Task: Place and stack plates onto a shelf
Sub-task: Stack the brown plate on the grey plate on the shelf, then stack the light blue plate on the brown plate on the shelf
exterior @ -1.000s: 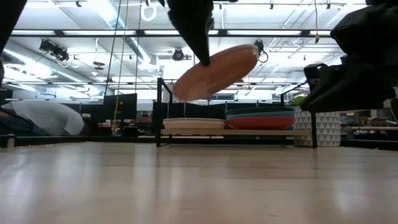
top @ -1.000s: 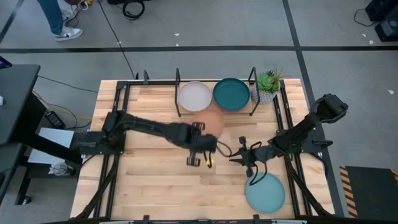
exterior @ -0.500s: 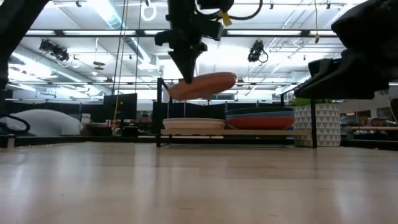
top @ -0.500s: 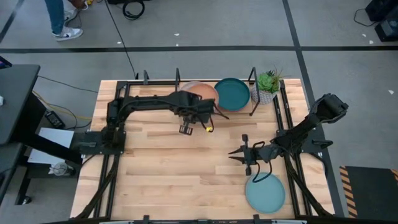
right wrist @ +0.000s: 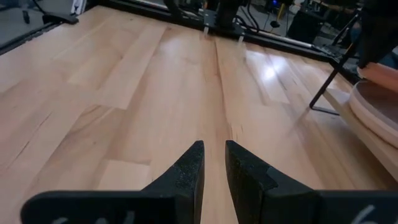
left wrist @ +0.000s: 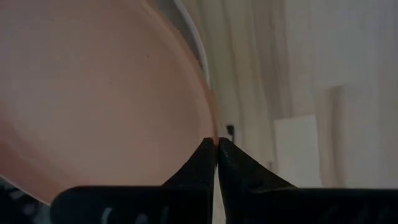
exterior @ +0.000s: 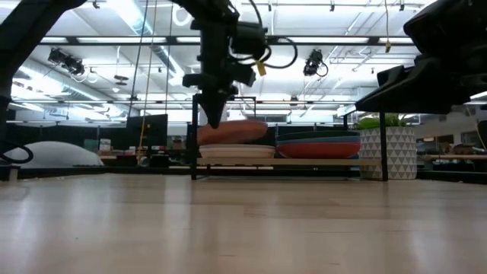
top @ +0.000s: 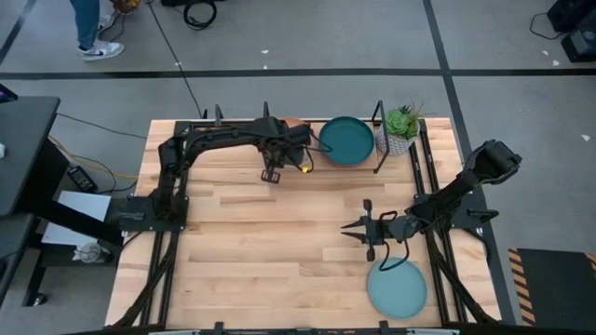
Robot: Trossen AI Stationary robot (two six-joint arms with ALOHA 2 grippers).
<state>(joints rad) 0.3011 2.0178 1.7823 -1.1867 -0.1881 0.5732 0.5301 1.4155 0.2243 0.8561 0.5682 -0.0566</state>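
Note:
My left gripper [top: 282, 154] [exterior: 213, 118] reaches over the black shelf [exterior: 195, 144] at the table's far edge, shut on a terracotta plate [exterior: 234, 131]. In the high view the arm hides most of that plate. It hovers just over a cream plate [exterior: 236, 151] lying on the shelf's left half. On the right half a dark teal plate [top: 346, 140] tops a stack [exterior: 318, 146]. A light aqua plate [top: 398, 288] lies flat near the front right edge. My right gripper [top: 358, 229] [right wrist: 213, 158] waits low over the table, fingers a little apart, with nothing between them. My left gripper pinches the terracotta plate's rim [left wrist: 210, 134] between its two shut fingers, on the plate's near side. The fingers come steeply from above. The plate sticks out toward the far edge, almost level, over the cream plate [left wrist: 194, 38]; whether the two touch I cannot tell.
A small green plant [top: 400, 128] in a patterned pot stands right of the shelf. The shelf's upright posts [top: 378, 113] rise around the plates. Bare wooden table [top: 261, 251] lies between the shelf and the near edge. A person's legs [top: 88, 23] show on the floor beyond.
My left gripper has carried the terracotta plate from mid-table toward the far edge and slightly left, sinking a little. The plate, steeply tilted before, now lies almost level just above the cream plate. My right gripper's wrist has tipped a little without shifting place.

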